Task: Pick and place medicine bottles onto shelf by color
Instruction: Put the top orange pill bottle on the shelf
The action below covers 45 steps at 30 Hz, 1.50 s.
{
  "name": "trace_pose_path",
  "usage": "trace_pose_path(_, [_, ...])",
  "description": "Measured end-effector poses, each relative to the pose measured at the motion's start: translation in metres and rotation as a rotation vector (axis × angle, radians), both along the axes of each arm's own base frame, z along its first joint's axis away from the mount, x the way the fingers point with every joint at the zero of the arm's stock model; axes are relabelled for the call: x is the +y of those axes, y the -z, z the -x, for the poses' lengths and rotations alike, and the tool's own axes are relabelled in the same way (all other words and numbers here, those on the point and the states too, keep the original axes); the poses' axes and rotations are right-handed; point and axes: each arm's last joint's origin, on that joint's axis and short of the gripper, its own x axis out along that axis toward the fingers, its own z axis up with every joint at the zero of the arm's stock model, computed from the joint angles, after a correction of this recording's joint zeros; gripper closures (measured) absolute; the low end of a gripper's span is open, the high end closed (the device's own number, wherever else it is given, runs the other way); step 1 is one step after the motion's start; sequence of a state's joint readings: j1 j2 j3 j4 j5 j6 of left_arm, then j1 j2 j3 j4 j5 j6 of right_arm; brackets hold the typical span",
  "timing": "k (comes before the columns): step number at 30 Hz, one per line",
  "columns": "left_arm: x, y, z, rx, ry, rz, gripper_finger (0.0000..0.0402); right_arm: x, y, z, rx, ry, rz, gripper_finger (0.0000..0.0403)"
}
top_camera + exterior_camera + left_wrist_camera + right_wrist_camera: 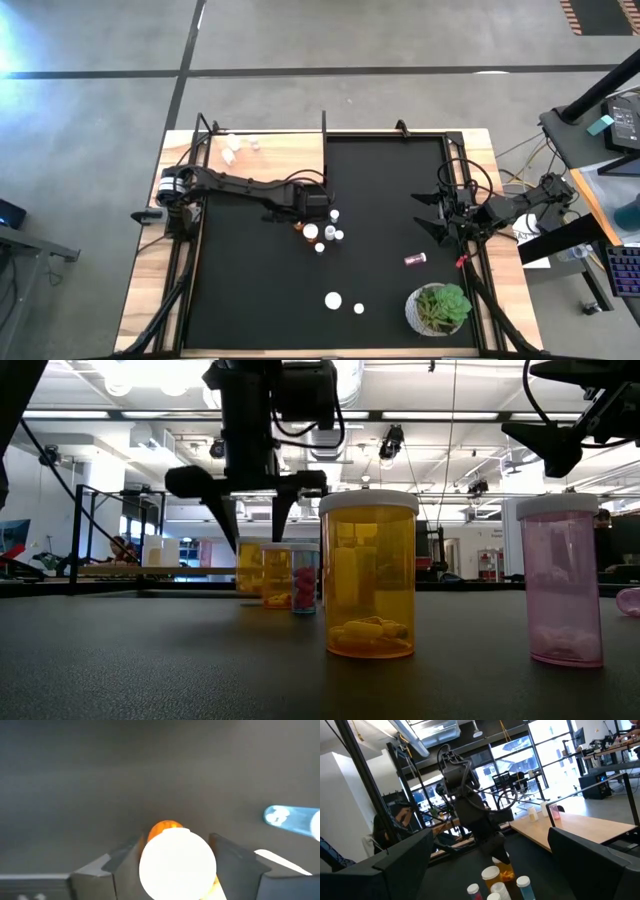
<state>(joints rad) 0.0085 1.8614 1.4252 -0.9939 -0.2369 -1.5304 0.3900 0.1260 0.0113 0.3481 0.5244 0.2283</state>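
Observation:
An orange medicine bottle with a white cap (177, 865) stands upright on the black mat, at the left of a cluster of several bottles (329, 232). My left gripper (303, 226) points down over it, open, with one finger close on each side of the cap. More bottles stand near the front (333, 299), and a dark red one (415, 259) lies on its side. The light-wood shelf (275, 155) sits at the far left with a few bottles (232, 150) on it. My right gripper (432, 215) waits open at the right edge. My left gripper comes from above, pointing down, its fingers (125, 862) on opposite sides of the orange bottle's white cap (150, 865). The cap hides the gaps, so I cannot tell whether they touch it. The bottle stands upright on the mat.
A green plant in a white pot (440, 308) stands at the near right corner. A blue-tinted bottle (290, 817) stands close beside the left gripper. In the low view an orange bottle (370, 575) and a pink one (565, 580) stand in the foreground.

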Motion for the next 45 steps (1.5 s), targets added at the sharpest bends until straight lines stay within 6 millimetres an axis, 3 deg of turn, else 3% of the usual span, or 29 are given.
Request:
trace_pose_path(6, [0.015,-0.027,-0.003,0.021,0.04,-0.05,0.0188,0.0,0.0,0.0,0.0,0.001,0.0,0.0019])
trace_pose_path(15, [0.061,-0.053,0.001,0.03,0.004,-0.052,0.0245,0.0,0.0,0.0,0.0,0.001,0.0,0.0019])
trace_pose_path(22, [0.057,-0.051,0.005,0.049,-0.025,0.055,0.0262,0.0,0.0,0.0,0.0,0.001,0.0,0.0019])
trace_pose_path(27, [0.058,-0.05,0.007,0.06,-0.063,0.065,0.0209,0.0,0.0,0.0,0.0,0.0,0.0,0.0019])
trace_pose_path(38, [0.039,-0.02,-0.006,0.1,-0.141,0.168,0.0014,0.0,0.0,0.0,0.0,0.0,0.0,0.0019])
trace_pose_path(45, [0.036,0.003,-0.015,0.143,-0.221,0.194,0.0028,0.0,0.0,0.0,0.0,0.0,0.0,0.0019])
